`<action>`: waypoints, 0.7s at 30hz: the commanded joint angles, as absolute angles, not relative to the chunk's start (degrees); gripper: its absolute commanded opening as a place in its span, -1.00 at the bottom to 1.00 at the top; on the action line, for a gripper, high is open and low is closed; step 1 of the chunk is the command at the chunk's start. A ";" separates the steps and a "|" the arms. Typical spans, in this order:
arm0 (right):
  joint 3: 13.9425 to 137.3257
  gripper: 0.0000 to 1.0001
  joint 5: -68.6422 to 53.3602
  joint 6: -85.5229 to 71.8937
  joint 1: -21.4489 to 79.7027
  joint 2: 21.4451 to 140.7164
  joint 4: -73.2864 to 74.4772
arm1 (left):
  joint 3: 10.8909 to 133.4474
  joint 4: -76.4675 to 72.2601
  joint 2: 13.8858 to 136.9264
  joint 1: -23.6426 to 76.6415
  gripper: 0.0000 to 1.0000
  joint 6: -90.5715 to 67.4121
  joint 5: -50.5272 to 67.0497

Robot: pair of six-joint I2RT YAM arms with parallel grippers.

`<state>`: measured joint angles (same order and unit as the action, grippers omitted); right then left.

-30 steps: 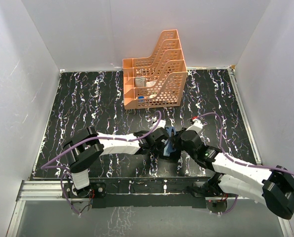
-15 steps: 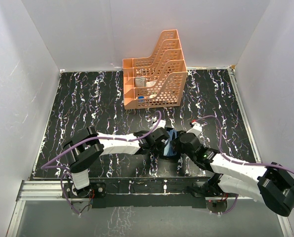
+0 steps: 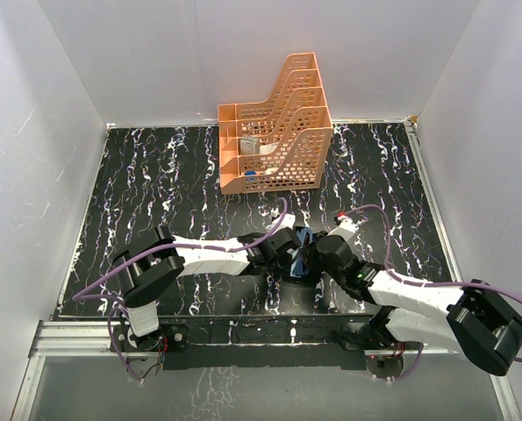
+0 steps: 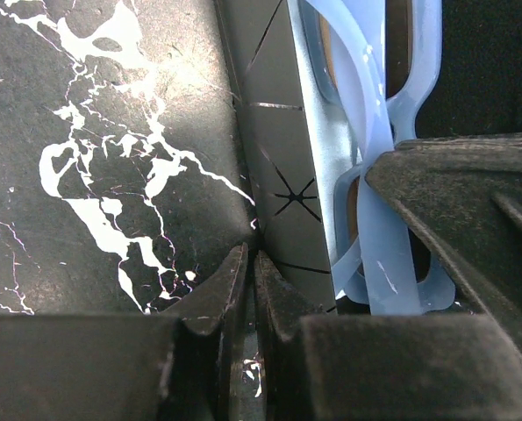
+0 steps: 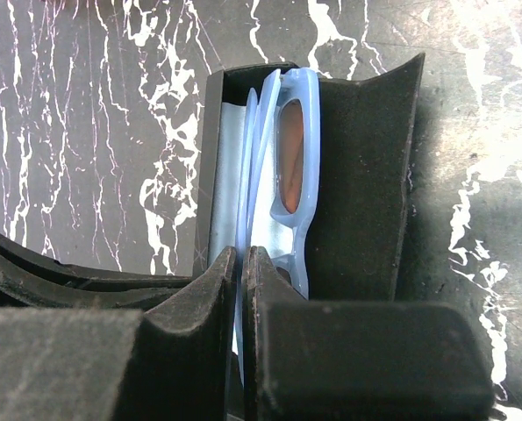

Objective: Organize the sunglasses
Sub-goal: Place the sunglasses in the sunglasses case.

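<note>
Sunglasses (image 5: 296,175), pale blue frame, folded, lying in an open black case (image 5: 366,175) at centre-front of the table (image 3: 155,175).

Left arm stretched low across the table toward the case. Left hand (image 4: 247,263) has its fingers pressed together at the case's left wall.

Right arm reaches in from the other side. Right hand (image 5: 241,261) is closed, pinching a thin blue temple of the sunglasses.

Orange file rack (image 3: 278,132) at the back holds small items, too small to name.
</note>
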<state>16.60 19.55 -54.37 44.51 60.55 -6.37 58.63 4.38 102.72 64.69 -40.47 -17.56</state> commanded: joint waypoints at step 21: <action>18.34 -0.77 17.10 -55.11 44.70 64.25 -12.39 | 60.36 5.54 103.41 65.48 -0.88 -40.28 -17.27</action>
